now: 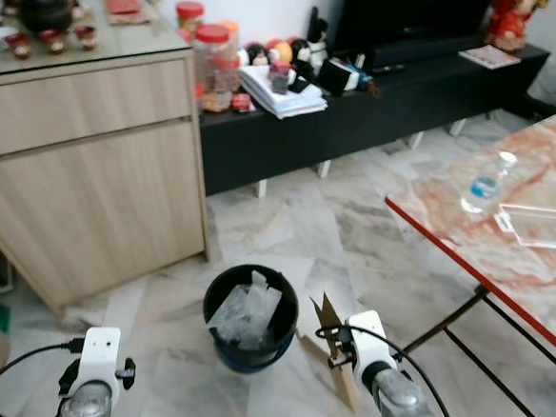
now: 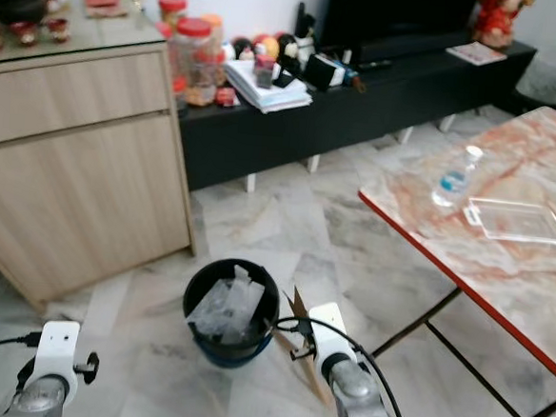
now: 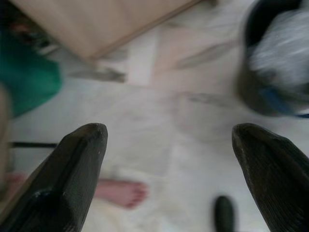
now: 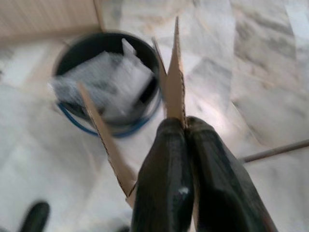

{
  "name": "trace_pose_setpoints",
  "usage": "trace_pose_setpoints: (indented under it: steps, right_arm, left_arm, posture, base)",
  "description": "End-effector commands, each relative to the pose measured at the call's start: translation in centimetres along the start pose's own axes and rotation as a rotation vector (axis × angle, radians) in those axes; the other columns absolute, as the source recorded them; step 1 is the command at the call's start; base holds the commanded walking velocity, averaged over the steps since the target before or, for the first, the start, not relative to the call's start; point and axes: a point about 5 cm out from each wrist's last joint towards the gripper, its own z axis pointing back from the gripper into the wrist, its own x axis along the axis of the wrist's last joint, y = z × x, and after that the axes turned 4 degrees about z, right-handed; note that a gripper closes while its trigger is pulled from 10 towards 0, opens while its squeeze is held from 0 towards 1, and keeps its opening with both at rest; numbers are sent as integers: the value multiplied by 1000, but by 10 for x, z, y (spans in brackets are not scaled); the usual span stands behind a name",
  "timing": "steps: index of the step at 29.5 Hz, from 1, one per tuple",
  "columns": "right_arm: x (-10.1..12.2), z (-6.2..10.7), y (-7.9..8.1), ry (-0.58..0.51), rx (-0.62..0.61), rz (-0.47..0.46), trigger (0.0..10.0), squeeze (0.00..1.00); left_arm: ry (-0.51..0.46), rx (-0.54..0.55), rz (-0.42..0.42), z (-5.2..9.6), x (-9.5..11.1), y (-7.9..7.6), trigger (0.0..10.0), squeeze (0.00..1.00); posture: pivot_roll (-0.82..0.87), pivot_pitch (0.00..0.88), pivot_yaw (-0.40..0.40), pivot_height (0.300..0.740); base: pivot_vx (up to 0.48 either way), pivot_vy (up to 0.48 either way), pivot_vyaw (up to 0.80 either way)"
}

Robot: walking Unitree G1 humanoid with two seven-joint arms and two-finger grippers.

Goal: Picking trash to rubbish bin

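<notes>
A black rubbish bin (image 1: 216,302) stands on the marble floor just ahead of me, with crumpled clear plastic (image 1: 245,314) inside. My right gripper (image 4: 186,124) is shut on a jagged piece of brown cardboard (image 4: 176,92). It holds the cardboard upright just right of the bin's rim, where the cardboard (image 1: 328,316) also shows in the left eye view. The bin (image 4: 79,48) lies just left of the right fingers. My left gripper (image 3: 169,145) is open over bare floor to the left of the bin (image 3: 251,82), with nothing between its fingers.
A wooden cabinet (image 1: 91,157) stands behind the bin on the left, and a low black TV bench (image 1: 390,107) runs along the wall. A red-edged marble table (image 1: 526,274) on the right carries a water bottle (image 1: 485,185) and a clear tray (image 1: 541,226). A person's bare foot (image 3: 120,192) is near my left gripper.
</notes>
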Motion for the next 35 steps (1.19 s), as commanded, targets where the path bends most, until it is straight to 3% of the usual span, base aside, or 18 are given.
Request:
trace_pose_setpoints:
  steps: [1,19,35]
  right_arm:
    - [9,-3,3,-24,11,9,10000,0]
    - [13,-5,12,-38,47,26,10000,0]
    - [16,-7,16,-43,58,20,10000,0]
  left_arm:
    - [10,14,-2,0,-2,6,10000,0]
    - [7,14,2,0,-2,6,10000,0]
    - [2,15,5,0,0,6,10000,0]
  posture:
    - [69,54,-49,740]
    - [71,56,-53,740]
    - [74,54,-54,740]
  base:
    - [319,0,0]
    - [317,0,649]
    - [318,0,0]
